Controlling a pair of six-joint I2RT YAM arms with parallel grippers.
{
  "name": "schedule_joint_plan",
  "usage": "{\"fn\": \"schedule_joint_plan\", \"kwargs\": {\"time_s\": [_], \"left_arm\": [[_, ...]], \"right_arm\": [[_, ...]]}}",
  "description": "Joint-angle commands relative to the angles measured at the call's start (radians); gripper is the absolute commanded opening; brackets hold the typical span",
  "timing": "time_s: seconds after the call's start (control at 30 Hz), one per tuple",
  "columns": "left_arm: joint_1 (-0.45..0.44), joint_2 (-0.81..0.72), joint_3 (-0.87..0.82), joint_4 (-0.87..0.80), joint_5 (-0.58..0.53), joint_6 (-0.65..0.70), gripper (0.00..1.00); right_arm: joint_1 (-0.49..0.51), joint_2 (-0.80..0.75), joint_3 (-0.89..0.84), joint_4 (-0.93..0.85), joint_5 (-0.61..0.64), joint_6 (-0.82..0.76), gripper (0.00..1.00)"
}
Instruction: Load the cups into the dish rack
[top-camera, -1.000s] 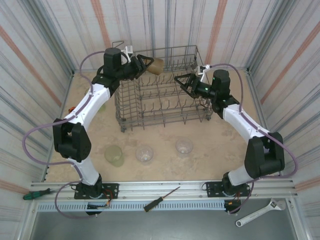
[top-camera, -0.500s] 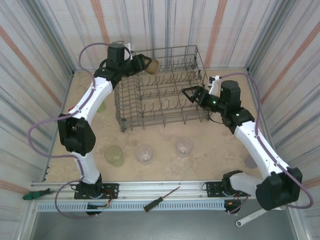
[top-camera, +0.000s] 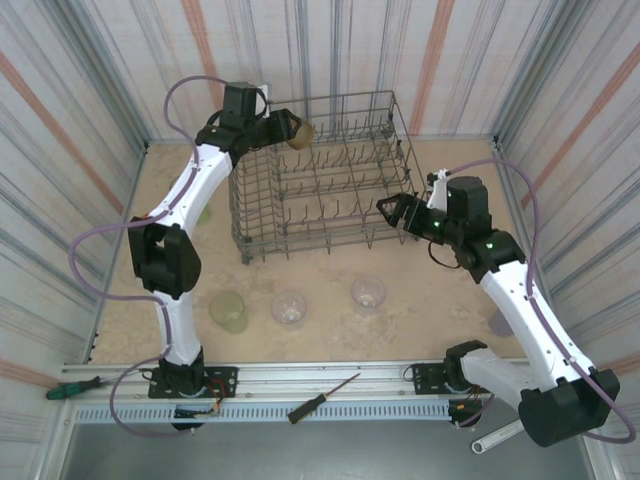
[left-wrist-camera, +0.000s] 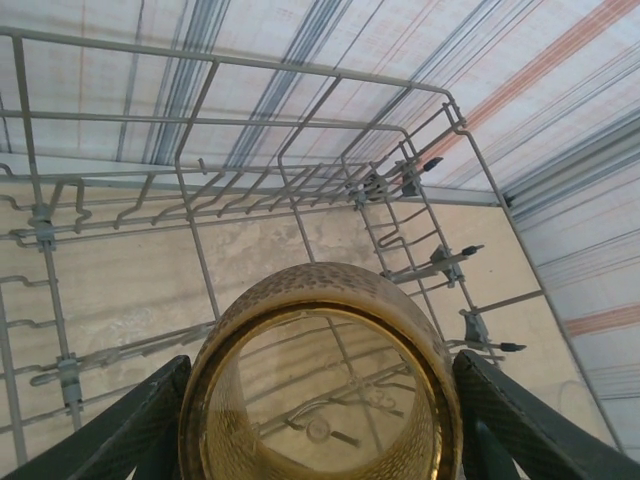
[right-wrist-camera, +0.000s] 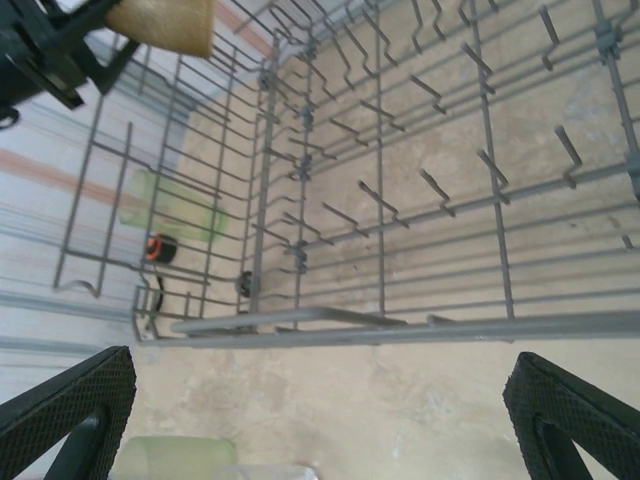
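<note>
no readable text, labels, numbers

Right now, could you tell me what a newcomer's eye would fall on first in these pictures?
The big wire dish rack at the back of the table stands out first, with the left gripper holding an amber cup above its far left corner. Then three cups in a row on the table before it, and the open right gripper at the rack's near right corner.
</note>
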Motion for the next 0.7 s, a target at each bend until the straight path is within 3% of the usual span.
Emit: {"fn": "schedule_joint_plan", "kwargs": {"time_s": [0.0,0.67], "left_arm": [[-0.016,0.036,0.061,-0.039,-0.054,0.073,0.35],[-0.083,0.229,0.272,-0.207,-0.239,0.228,0.35]], "right_arm": [[0.016,-0.015,0.024,-0.077,0.046,-0.046,0.99],[0.019,0.005,0.022,-0.128,0.073,-0.105,0.99]]}}
